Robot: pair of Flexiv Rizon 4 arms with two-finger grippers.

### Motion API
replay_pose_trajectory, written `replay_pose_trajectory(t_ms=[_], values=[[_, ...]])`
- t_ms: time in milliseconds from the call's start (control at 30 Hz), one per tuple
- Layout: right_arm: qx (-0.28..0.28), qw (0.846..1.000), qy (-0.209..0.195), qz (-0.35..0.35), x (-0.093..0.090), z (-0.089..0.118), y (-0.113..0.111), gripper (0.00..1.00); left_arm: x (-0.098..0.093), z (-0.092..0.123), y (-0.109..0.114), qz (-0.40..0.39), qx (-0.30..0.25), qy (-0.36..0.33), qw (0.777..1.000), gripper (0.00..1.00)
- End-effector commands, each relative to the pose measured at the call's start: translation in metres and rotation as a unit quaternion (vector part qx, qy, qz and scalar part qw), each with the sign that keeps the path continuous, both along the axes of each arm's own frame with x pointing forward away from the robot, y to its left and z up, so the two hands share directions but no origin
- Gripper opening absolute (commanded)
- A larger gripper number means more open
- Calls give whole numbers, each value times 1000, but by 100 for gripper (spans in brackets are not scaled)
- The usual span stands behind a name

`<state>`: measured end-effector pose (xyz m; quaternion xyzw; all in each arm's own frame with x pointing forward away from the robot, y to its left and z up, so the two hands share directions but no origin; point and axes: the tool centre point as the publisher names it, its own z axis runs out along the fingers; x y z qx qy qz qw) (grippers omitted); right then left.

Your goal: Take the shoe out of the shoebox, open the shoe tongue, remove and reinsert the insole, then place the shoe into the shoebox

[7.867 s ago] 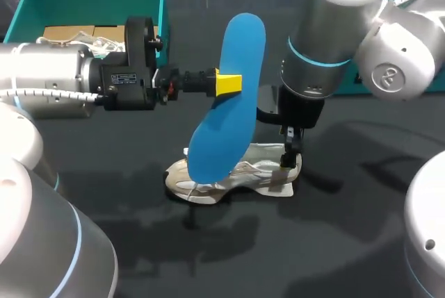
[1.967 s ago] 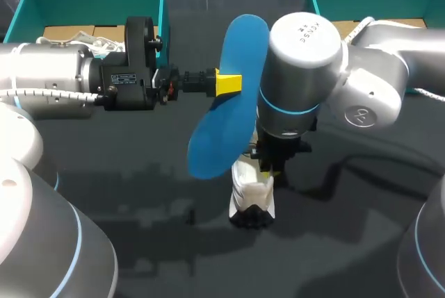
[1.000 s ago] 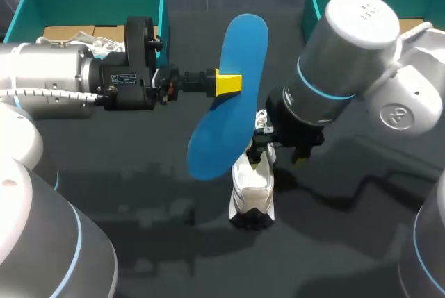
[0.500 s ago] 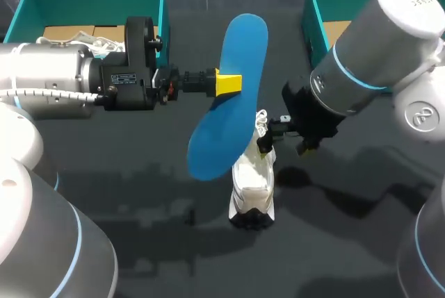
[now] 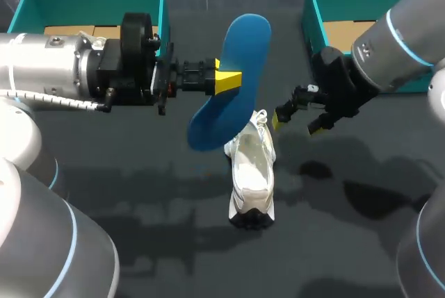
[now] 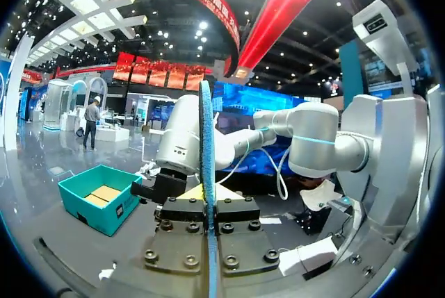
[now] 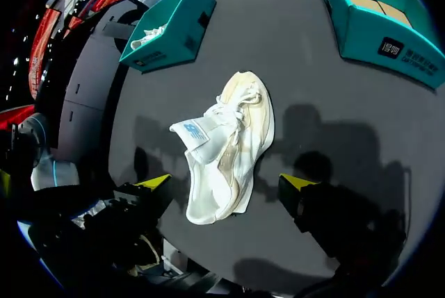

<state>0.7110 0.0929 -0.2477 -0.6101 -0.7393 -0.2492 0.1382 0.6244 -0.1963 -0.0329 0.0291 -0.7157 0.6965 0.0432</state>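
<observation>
In the head view the insole (image 5: 240,107) is out of the shoe (image 5: 252,173) and in the air, so we judge the removal done and the reinsertion in hand. Our left pincer (image 5: 228,81) is clenched on the insole's edge. It holds the insole nearly upright, lower end well above the shoe. The shoe lies on the dark counter (image 5: 139,242), in neither box. Our right pincer (image 5: 297,126) is released and empty, just beside the shoe's laced end. Next, we think, the insole has to tip down and slide into the shoe's mouth, with the right pincer holding the tongue back or steadying the shoe. The loose laces and the right pincer itself stand nearest that path. The left shoebox (image 5: 158,6) and the right shoebox (image 5: 311,10) stand well apart at the far side.

In the left wrist view the insole (image 6: 206,138) shows edge-on, gripped between the fingers of the left pincer (image 6: 207,204). One shoebox (image 6: 97,204) sits ahead (the shoe is not visible here).

In the right wrist view the right pincer (image 7: 224,183) stands wide with nothing in it. The shoe (image 7: 240,117) lies on the counter ahead of it, untouched, its tongue raised beside the laces. Both boxes sit beyond.
</observation>
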Motion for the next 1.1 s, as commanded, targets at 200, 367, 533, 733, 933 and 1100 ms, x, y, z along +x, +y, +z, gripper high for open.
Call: replay_pose_trajectory(t_ms=[200,367,533,733,933,1100], values=[[71,997,8,-36,-11,10,-21,100,13,6,0,-15,11,-336,942,0],[71,997,8,-36,-11,10,-21,100,13,6,0,-15,11,-336,942,0],[102,994,7,-31,-2,15,-20,100,12,0,0,-10,-8,-428,904,0],[180,983,21,-22,9,27,-22,100,17,-19,-1,-21,-28,-546,837,0],[212,977,24,-23,20,45,-21,100,26,-39,0,-29,-33,-685,727,0],[184,982,2,-34,21,53,-20,100,26,-39,0,-29,-33,-685,727,0]])
